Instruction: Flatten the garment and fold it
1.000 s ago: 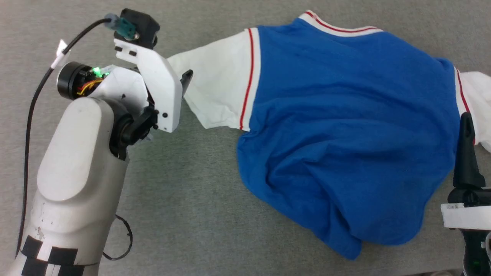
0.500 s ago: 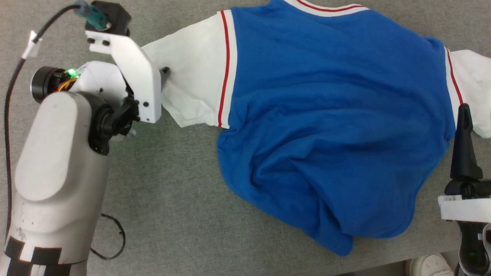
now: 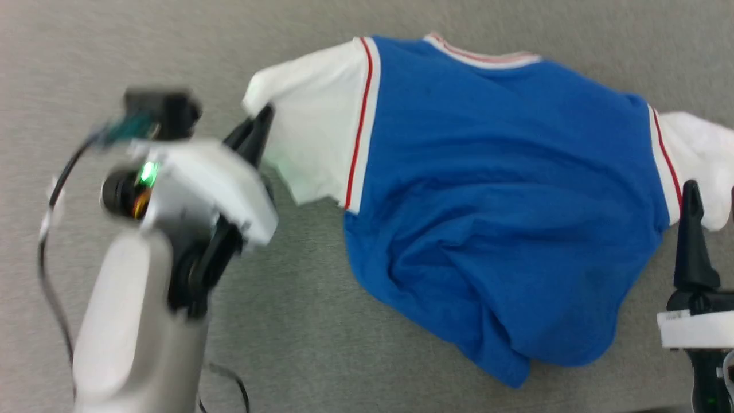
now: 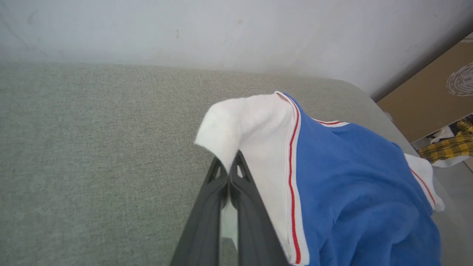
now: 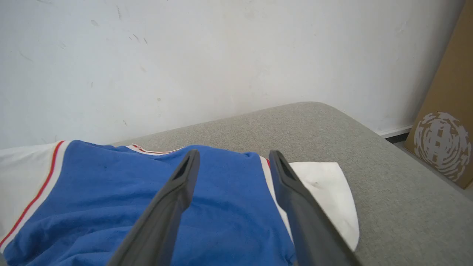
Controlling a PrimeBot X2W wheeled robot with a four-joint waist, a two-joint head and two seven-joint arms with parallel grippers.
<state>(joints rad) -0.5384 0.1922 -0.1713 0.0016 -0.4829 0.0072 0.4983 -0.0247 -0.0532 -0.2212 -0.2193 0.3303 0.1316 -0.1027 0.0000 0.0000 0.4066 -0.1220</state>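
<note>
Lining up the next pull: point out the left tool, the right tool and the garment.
left tool (image 4: 229,164), left wrist view, between shut fingertips.
right tool (image 5: 233,157), right wrist view, between open fingertips.
garment (image 3: 487,172), head view, blue body.

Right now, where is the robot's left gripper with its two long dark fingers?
The left gripper is at the head view's upper left, shut on the edge of the white short sleeve of the royal-blue jersey shirt, over the grey fabric surface.

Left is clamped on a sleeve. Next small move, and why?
Probably lower the right gripper onto the right sleeve and close: it hangs open near it, the left gripper is shut on the other sleeve, and the garment lies bunched.
</note>
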